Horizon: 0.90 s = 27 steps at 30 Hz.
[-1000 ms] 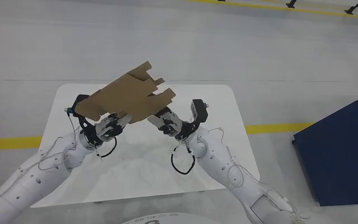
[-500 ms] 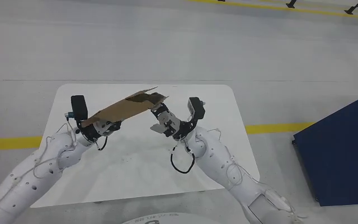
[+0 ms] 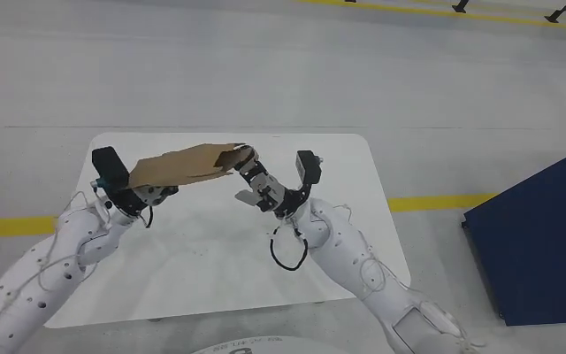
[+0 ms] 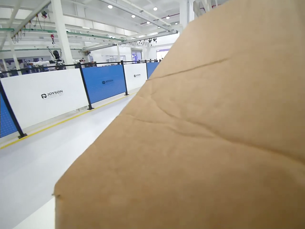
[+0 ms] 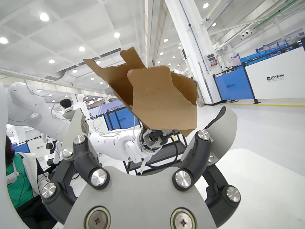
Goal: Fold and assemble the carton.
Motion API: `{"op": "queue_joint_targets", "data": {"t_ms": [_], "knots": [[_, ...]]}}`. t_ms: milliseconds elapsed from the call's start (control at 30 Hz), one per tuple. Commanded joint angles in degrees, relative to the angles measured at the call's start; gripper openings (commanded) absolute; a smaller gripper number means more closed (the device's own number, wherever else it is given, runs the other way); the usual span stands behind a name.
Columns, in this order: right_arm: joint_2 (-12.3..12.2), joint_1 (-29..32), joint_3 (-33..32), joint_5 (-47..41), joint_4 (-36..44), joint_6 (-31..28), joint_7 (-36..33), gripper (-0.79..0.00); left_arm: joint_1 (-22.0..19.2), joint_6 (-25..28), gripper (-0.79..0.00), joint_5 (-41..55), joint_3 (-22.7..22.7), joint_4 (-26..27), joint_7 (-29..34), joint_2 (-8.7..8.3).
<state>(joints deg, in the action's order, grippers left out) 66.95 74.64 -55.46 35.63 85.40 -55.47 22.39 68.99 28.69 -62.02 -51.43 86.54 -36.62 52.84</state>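
Task item: partly opened brown cardboard carton [image 3: 181, 165], held aloft above the white counter [image 3: 345, 177], with its notched flaps at the end nearer the right arm.
Left arm: left gripper [image 3: 152, 191] clamped on the carton's underside, near its other end.
Right arm: right gripper [image 5: 151, 116] spread wide, holding nothing, just beside the flapped end; contact cannot be told.

One partly opened brown cardboard carton [image 3: 186, 165]. One white table with rounded corners [image 3: 345, 164]. Two white robot arms [image 3: 354, 257], each ending in one dark-and-silver metal gripper: one left gripper [image 3: 156, 190] and one right gripper [image 3: 245, 181], two in all. One dark blue boxy object [image 3: 522, 239] on the floor past the table's right edge. Two yellow floor lines [image 3: 424, 203].
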Motion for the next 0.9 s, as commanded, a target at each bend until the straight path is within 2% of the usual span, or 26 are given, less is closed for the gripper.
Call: {"op": "queue_joint_targets", "data": {"t_ms": [0,200,300,433,600,767,867], "knots": [[-0.2,0.5,-0.9,-1.2,0.3,0.3,-1.0,0.000,0.8,-2.3,-0.785,-3.7,-1.9,0.9,0.5,-0.42],[-0.9,2.1,-3.4,-3.8,1.2,4.7,-8.8,0.000,4.0,-9.1,-0.785,-15.9,-6.8,4.9,1.7,-1.69],[-1.1,2.3,-4.0,-5.7,2.3,8.0,-13.5,0.000,5.5,-10.4,-0.785,-20.2,-8.5,6.7,2.7,-2.12],[-1.3,2.6,-4.2,-5.4,3.9,8.9,-17.6,0.000,7.0,-10.5,-0.785,-21.1,-9.9,8.2,4.3,-2.26],[-1.5,2.8,-3.3,-2.1,5.4,7.0,-23.2,0.000,7.8,-10.4,-0.785,-20.0,-10.1,8.7,6.2,-1.91],[-1.3,3.0,-2.4,-1.6,6.7,6.1,-24.0,0.000,7.7,-11.7,-0.785,-21.0,-9.7,8.9,8.8,-1.38],[-0.9,3.1,-1.9,-1.4,6.8,8.4,-22.4,0.000,7.8,-13.9,-0.785,-24.0,-9.6,9.4,10.3,-1.14]]}}
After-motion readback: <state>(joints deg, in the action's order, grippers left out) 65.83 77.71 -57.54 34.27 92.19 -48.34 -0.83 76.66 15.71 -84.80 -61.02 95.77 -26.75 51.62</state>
